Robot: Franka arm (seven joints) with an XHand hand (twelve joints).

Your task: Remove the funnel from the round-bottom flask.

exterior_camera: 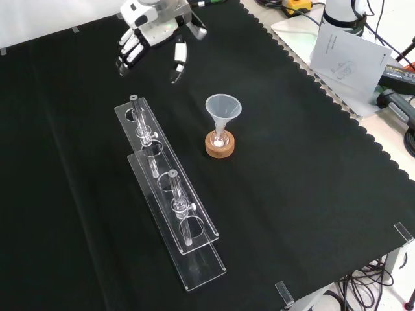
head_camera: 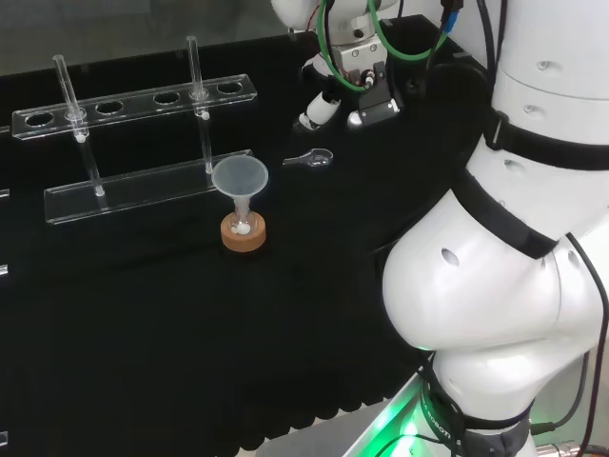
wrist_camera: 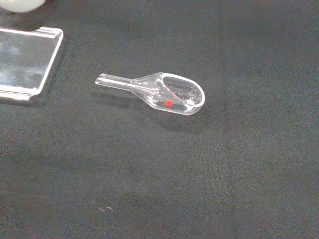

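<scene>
One clear funnel (exterior_camera: 223,107) stands stem-down in the small round-bottom flask (exterior_camera: 219,138) on its cork ring (exterior_camera: 219,149), centre frame. I see my hand (exterior_camera: 150,35) upper left, fingers relaxed, holding nothing. Light, slippery ware, I judge; I'd pinch the cone's rim.

One funnel (exterior_camera: 223,107) in one round-bottom flask (exterior_camera: 220,138), one cork ring (exterior_camera: 220,147) under it, one clear rack (exterior_camera: 170,194) with two tubes (exterior_camera: 137,116) standing, one small glass scoop (wrist_camera: 164,93), and my one hand (exterior_camera: 150,34) above the table (exterior_camera: 305,194).
</scene>
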